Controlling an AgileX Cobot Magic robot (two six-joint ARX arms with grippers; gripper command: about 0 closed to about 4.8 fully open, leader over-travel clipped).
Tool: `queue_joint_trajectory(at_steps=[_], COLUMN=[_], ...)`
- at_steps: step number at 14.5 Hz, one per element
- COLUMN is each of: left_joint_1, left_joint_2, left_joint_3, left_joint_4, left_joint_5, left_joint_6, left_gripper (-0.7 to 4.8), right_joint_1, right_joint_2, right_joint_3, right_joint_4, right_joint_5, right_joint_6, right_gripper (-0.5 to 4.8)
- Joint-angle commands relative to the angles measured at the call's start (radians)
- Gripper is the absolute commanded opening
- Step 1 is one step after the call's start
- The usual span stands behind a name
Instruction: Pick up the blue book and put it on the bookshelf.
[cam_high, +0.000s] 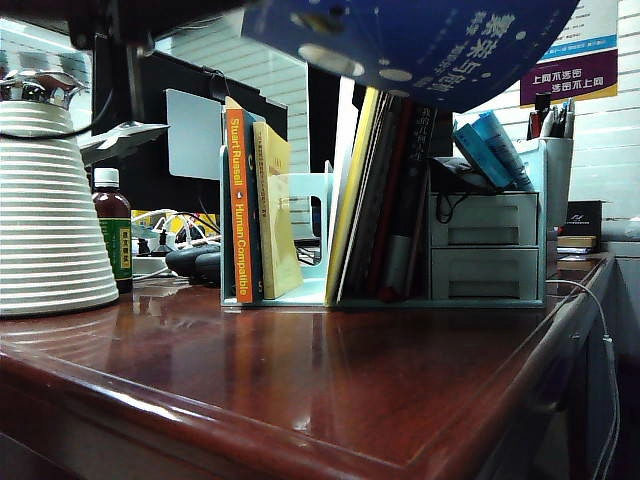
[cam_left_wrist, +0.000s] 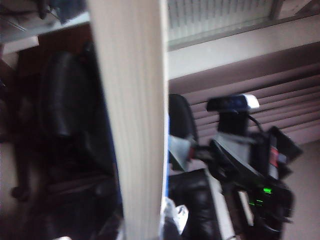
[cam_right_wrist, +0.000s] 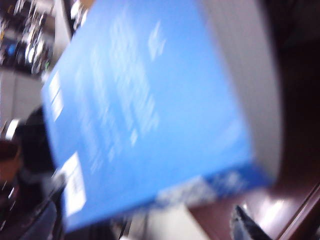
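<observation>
The blue book (cam_high: 420, 45) hangs tilted in the air above the bookshelf (cam_high: 484, 222), its cover with white ovals and text facing down. In the left wrist view its white page edges (cam_left_wrist: 132, 115) run straight out from my left gripper (cam_left_wrist: 142, 231), which is shut on it. In the right wrist view the blurred blue cover (cam_right_wrist: 145, 115) fills most of the frame. My right gripper (cam_right_wrist: 145, 227) is open facing it, and one dark fingertip (cam_right_wrist: 245, 225) shows beside the book. Neither gripper is clearly visible in the exterior view.
The rack holds an orange-spined book (cam_high: 238, 210), a yellow one (cam_high: 275, 215) and several leaning books (cam_high: 385, 200), with an open slot (cam_high: 310, 240) between them. A white ribbed jug (cam_high: 50, 220) and a brown bottle (cam_high: 112, 228) stand at the left. A black monitor (cam_high: 200, 110) is behind.
</observation>
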Motion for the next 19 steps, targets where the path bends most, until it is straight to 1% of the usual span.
queue_joint_trajectory(at_steps=[1,3,6,7,8,9,11,13,14,15,16,17,18,19], left_joint_1=[0.002,0.001,-0.003,-0.003,-0.003,-0.003,-0.003,-0.003,-0.003,-0.003,-0.002,0.000,0.001,0.008], left_joint_2=[-0.013,-0.013,-0.013,-0.013,-0.013,-0.013,-0.013,-0.013,-0.013,-0.013,-0.013,-0.013,-0.013,-0.013], left_joint_3=[0.010,0.010,0.010,0.010,0.010,0.010,0.010,0.010,0.010,0.010,0.010,0.010,0.010,0.010], left_joint_4=[0.224,0.241,0.260,0.266,0.275,0.290,0.320,0.375,0.399,0.405,0.415,0.451,0.479,0.509], left_joint_5=[-0.028,-0.026,-0.019,-0.019,-0.018,-0.011,0.014,0.026,0.025,0.025,0.026,0.023,0.017,0.000], left_joint_6=[-0.073,-0.101,-0.113,-0.122,-0.123,-0.124,-0.126,-0.127,-0.126,-0.124,-0.118,-0.050,-0.035,-0.031], left_gripper=[-0.07,-0.07,-0.07,-0.07,-0.07,-0.07,-0.07,-0.05,0.30,1.93,3.28,4.79,4.79,4.79], right_joint_1=[0.002,0.002,0.003,0.003,0.003,0.003,0.003,0.005,0.006,0.007,0.007,0.007,0.007,0.007], right_joint_2=[0.035,0.063,0.082,0.086,0.090,0.093,0.093,0.083,0.076,0.066,0.062,0.054,0.053,0.056], right_joint_3=[0.003,0.004,0.004,0.004,0.004,0.004,0.004,0.005,0.005,0.006,0.006,0.006,0.007,0.011], right_joint_4=[0.053,0.078,0.206,0.233,0.251,0.268,0.318,0.421,0.469,0.511,0.549,0.642,0.723,0.783], right_joint_5=[0.014,-0.003,-0.009,-0.009,-0.014,-0.045,-0.103,-0.114,-0.122,-0.126,-0.135,-0.137,-0.126,-0.090], right_joint_6=[0.004,0.008,0.045,0.045,0.045,0.044,0.037,0.035,0.035,0.035,0.035,0.038,0.038,0.032], right_gripper=[4.79,4.79,4.79,4.24,2.00,-0.04,-0.05,-0.05,-0.05,-0.05,-0.05,-0.05,-0.05,-0.05])
